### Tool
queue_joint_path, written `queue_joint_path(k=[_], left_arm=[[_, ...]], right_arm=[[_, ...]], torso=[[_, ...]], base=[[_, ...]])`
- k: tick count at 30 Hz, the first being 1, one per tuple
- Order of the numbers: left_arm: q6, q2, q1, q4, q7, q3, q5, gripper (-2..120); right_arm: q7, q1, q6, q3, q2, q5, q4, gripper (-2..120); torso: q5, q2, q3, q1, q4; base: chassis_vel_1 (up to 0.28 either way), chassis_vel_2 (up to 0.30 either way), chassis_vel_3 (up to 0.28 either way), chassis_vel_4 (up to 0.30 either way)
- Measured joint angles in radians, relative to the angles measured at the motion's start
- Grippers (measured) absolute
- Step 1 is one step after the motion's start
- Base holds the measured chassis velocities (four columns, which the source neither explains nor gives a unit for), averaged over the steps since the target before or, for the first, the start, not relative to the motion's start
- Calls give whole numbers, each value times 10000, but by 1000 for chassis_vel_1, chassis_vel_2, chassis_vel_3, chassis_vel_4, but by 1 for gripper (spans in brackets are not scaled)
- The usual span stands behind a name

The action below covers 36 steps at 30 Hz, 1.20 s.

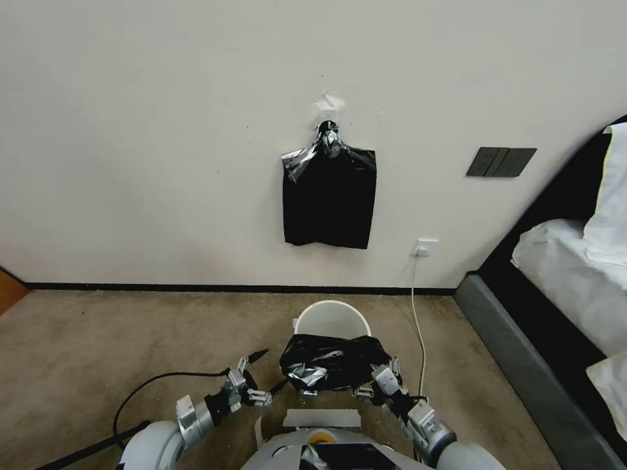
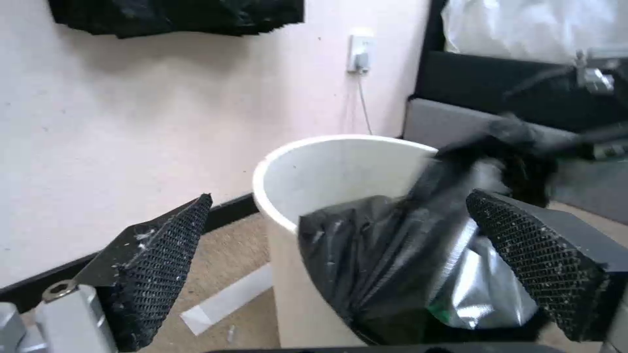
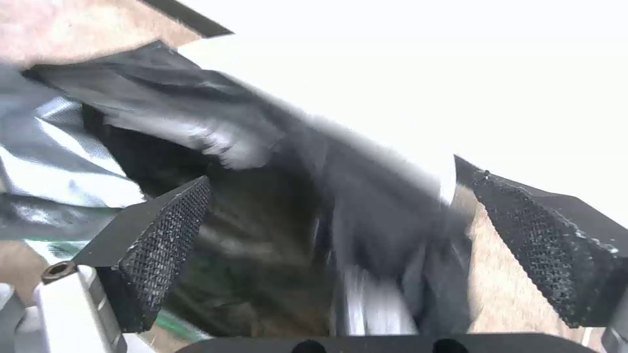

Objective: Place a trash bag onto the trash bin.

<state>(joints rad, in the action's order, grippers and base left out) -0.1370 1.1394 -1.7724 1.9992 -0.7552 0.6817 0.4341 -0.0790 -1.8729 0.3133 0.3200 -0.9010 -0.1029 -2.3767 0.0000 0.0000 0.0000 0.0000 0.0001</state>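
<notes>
Trash bag is lying crumpled across the near rim of the trash bin, apparently not yet spread around the opening, which is likely why both arms are reaching low toward it. At left, the left hand is hanging beside the bag, fingers apart. At right, the right hand is pressing close against the plastic, fingers also spread.

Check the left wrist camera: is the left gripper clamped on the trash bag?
No. The left gripper is open, its fingers spread wide, with the trash bag draped over the trash bin rim between them.
</notes>
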Motion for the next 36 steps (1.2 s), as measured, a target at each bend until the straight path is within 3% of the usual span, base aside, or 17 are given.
queue_joint_path(k=[7,13,15,16,17,18,20,21,23,24,26,27,28,31,32,34,36], left_arm=[[-3,98,-55,7,1,80,107,100],[-19,427,-142,598,78,889,848,100],[-199,656,-161,996,744,1318,1047,100],[-383,774,-116,1210,1685,1418,780,100],[-383,774,-116,1210,1685,1418,780,100],[-446,820,-68,1309,2340,1411,502,100],[-512,1028,167,1623,5152,1106,-759,100],[-512,1028,167,1623,5152,1106,-759,100],[-515,1217,318,1657,6573,791,-1549,100],[-515,1217,318,1657,6573,791,-1549,100],[-658,1562,386,1427,7309,596,-2717,100],[-772,1718,349,1308,7387,510,-2975,100],[-772,1718,349,1308,7387,510,-2975,100],[-903,2003,141,1104,7372,128,-2909,100],[-903,2003,141,1104,7372,128,-2909,100],[-925,2097,124,993,7237,-11,-2904,100],[-946,2126,135,937,7189,-58,-2938,100]], right_arm=[[-2,-46,121,-145,-93,145,121,100],[117,245,-89,84,109,439,-560,100],[250,805,-95,155,408,252,-721,100],[380,1471,-92,156,716,2,-673,100],[380,1471,-92,156,716,2,-673,100],[470,1919,-93,149,928,-126,-561,100],[785,3795,-71,-410,1989,-800,319,100],[785,3795,-71,-410,1989,-800,319,100],[1102,5704,171,-1514,2881,-1461,1304,100],[1102,5704,171,-1514,2881,-1461,1304,100],[1705,8474,568,-3633,3531,-2201,2515,100],[1981,9778,849,-4680,3597,-2415,3039,100],[1981,9778,849,-4680,3597,-2415,3039,100],[2691,13381,1912,-7880,3147,-2811,4528,100],[2691,13381,1912,-7880,3147,-2811,4528,100],[2899,14879,2548,-9333,2615,-2987,5422,100],[2966,15319,2753,-9749,2425,-3104,5714,100]], torso=[[-1,-1,0,0,-2],[-1,0,0,0,-3],[-1,0,0,0,-4],[4,0,0,0,-1],[4,0,0,0,-1],[5,0,0,0,0],[3,0,1,0,4],[3,0,1,0,4],[1,0,2,1,-2],[1,0,2,1,-2],[-1,0,2,0,-2],[0,-1,3,1,-1],[0,-1,3,1,-1],[0,-1,2,1,7],[0,-1,2,1,7],[2,-1,3,1,2],[-3,-1,2,1,0]], base=[[0,0,0,0],[0,0,0,0],[0,0,0,0],[0,0,0,0],[0,0,0,0],[0,0,0,0],[0,0,0,0],[0,0,0,0],[0,0,0,0],[0,0,0,0],[0,0,0,0],[0,0,0,0],[0,0,0,0],[0,0,0,0],[0,0,0,0],[0,0,0,0],[0,0,0,0]])
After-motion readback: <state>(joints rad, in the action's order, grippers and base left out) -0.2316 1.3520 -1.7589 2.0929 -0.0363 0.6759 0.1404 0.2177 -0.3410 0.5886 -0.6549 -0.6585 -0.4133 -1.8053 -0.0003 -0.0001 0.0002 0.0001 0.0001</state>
